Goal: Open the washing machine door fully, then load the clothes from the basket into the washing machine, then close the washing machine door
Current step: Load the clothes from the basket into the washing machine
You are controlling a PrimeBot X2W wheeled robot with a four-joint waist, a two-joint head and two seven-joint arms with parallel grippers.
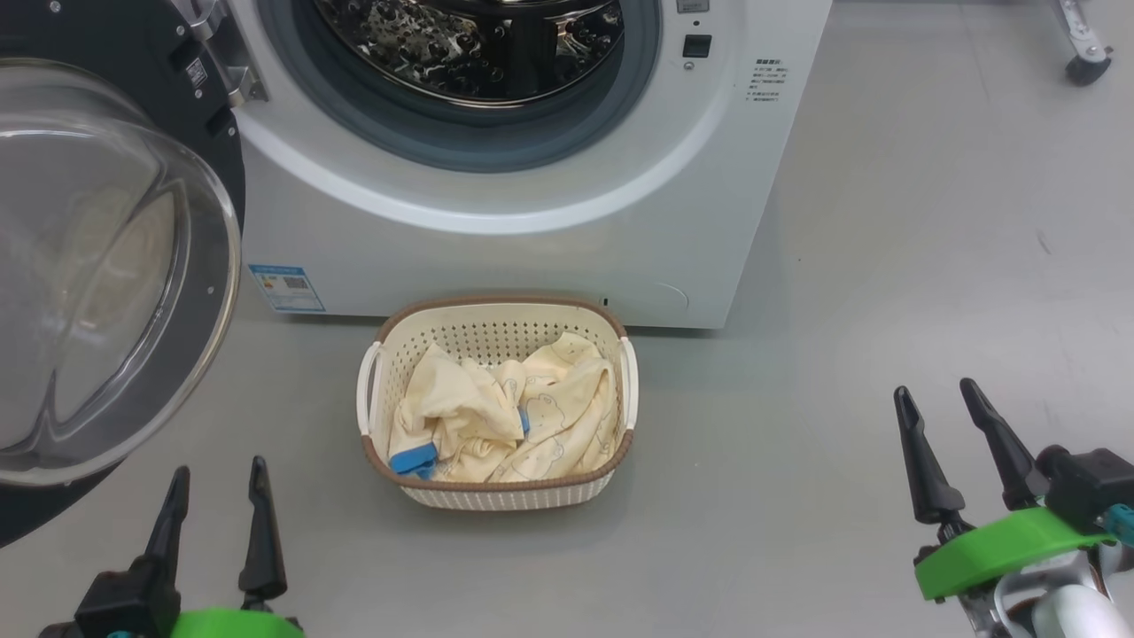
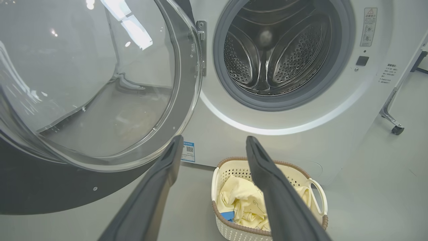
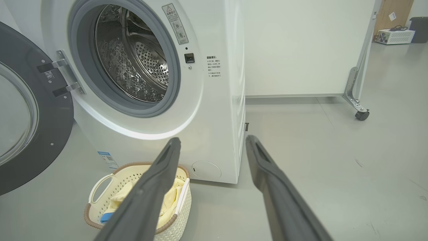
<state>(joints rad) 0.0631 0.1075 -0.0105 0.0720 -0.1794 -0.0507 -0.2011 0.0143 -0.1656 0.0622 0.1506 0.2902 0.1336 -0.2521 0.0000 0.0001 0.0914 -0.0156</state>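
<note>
Starting nearest you, both your jaws are wide open and empty: the left gripper (image 1: 220,467) is left of the basket (image 1: 496,303) and closer, the right gripper (image 1: 935,387) farther off right. The clothes (image 1: 532,408) lie heaped in the basket, ahead of both. Behind the basket stands the washing machine (image 1: 532,257), its door (image 1: 106,266) swung open leftward. The blue sticker (image 1: 286,288) has writing too small to read.

Counted: one large white front-loading washing machine (image 1: 532,266), one round black-rimmed glass door (image 1: 97,266), one blue label sticker (image 1: 285,288). One cream perforated plastic basket (image 1: 505,498) with two white handles (image 1: 368,390) is recorded; pale yellow cloth garments (image 1: 549,408) cannot be counted. Two dark-fingered grippers are noted: left gripper (image 1: 220,470), right gripper (image 1: 935,388).
</note>
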